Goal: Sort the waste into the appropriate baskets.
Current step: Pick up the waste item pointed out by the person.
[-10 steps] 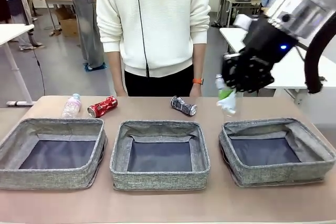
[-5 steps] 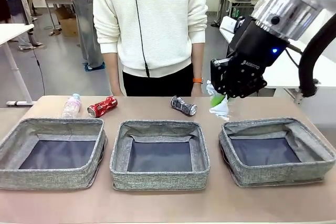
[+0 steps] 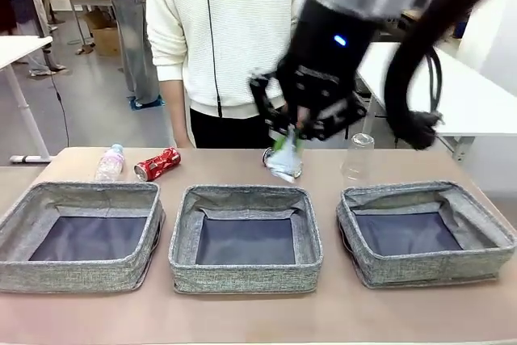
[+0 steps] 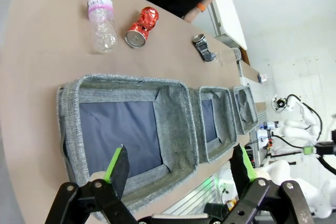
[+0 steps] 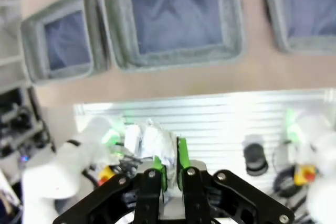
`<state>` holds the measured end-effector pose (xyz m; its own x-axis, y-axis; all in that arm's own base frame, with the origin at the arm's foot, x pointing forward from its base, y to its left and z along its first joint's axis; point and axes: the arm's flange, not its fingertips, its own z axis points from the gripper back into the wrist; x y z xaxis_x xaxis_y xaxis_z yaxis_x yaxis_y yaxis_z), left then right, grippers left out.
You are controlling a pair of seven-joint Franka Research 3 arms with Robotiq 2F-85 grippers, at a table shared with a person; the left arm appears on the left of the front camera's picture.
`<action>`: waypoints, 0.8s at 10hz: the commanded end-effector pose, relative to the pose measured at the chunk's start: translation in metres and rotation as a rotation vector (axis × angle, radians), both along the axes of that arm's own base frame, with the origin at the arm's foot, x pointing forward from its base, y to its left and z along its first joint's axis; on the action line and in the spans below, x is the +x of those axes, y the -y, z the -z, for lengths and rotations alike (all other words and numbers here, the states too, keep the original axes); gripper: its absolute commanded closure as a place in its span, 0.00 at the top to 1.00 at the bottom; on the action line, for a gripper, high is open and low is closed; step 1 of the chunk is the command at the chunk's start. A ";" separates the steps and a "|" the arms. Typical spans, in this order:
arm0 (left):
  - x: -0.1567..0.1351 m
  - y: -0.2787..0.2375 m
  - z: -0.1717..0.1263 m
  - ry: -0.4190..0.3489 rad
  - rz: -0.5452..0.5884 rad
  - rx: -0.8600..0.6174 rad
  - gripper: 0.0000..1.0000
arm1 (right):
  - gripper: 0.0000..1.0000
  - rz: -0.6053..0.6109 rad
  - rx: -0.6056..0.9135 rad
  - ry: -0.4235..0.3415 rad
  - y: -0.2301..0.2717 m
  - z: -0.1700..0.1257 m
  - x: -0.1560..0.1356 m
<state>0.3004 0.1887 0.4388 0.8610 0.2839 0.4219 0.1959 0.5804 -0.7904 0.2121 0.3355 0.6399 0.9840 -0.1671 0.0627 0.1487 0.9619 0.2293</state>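
Observation:
My right gripper [image 3: 287, 145] hangs high over the table's near edge, shut on a crumpled white paper wad [image 3: 284, 162]. The right wrist view shows the wad [image 5: 149, 141] pinched between the fingers, gripper [image 5: 170, 157] high on the near side of the baskets. A black-and-silver can [image 3: 266, 156] lies partly hidden behind the wad. A clear bottle [image 3: 110, 162] and a red can [image 3: 157, 164] lie behind the left basket [image 3: 81, 276]. A clear cup [image 3: 358, 157] stands behind the right basket [image 3: 428, 268]. My left gripper [image 4: 178, 166] is open, high on the near side of the left basket [image 4: 178, 124].
A person in a white sweater [image 3: 234, 30] stands at the table's far edge, hands down. All three baskets have bare dark bottoms. The table's near strip in front of the baskets is bare. White tables stand off to the left and right.
The right arm has swung left with the paper wad, high on the near side of the baskets. The clear cup now stands uncovered. The left arm has not visibly moved.

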 end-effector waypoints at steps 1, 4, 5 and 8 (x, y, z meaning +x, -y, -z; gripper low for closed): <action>0.000 0.001 0.000 0.027 0.004 -0.012 1.00 | 0.11 0.126 -0.094 -0.038 -0.022 -0.041 -0.001; 0.000 0.001 0.000 0.027 0.004 -0.012 1.00 | 0.11 0.163 -0.136 0.004 -0.029 -0.069 -0.001; 0.000 0.001 0.000 0.027 0.004 -0.012 1.00 | 0.11 0.121 -0.120 0.011 -0.031 -0.071 0.007; 0.000 0.001 0.000 0.027 0.004 -0.012 1.00 | 0.11 0.087 -0.093 -0.021 -0.034 -0.066 0.024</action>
<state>0.3004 0.1888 0.4388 0.8609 0.2845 0.4218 0.1957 0.5802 -0.7906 0.2353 0.3639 0.7027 0.9637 -0.2639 0.0410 0.2566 0.9575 0.1315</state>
